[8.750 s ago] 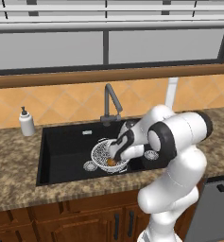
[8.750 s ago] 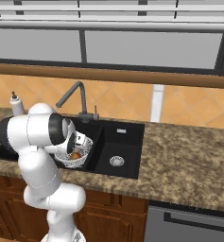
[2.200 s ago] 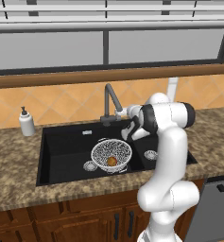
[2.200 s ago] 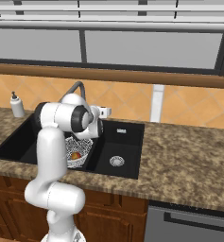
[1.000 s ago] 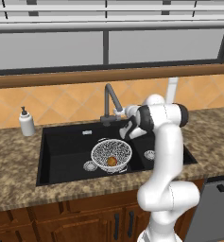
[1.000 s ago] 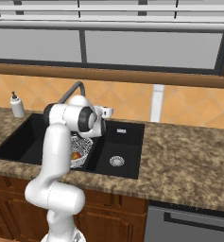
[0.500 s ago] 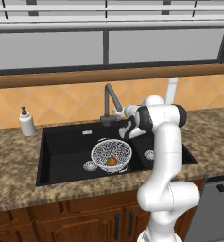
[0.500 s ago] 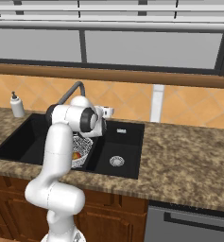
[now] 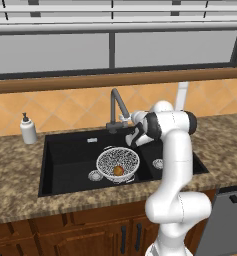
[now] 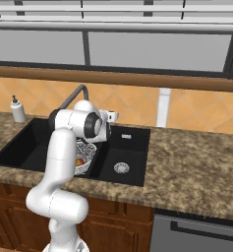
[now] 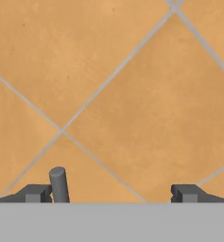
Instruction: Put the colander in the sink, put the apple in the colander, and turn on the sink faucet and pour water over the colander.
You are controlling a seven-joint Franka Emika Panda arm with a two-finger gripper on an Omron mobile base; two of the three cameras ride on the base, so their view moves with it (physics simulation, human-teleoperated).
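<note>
While the apple (image 9: 118, 170) shows from the left, the claw (image 11: 108, 194) gapes empty beside the faucet lever (image 11: 59, 183).

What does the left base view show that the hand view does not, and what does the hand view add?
Left base view: the black double-basin sink, the round silvery perforated colander in its large basin, the small red-yellow apple inside it, the tall gray metal faucet and a white soap dispenser bottle.
Hand view: the open gripper, its dark fingertips wide apart, with a small gray rod, apparently the faucet's lever, beside one.
Both: the orange diamond-tiled wall.
</note>
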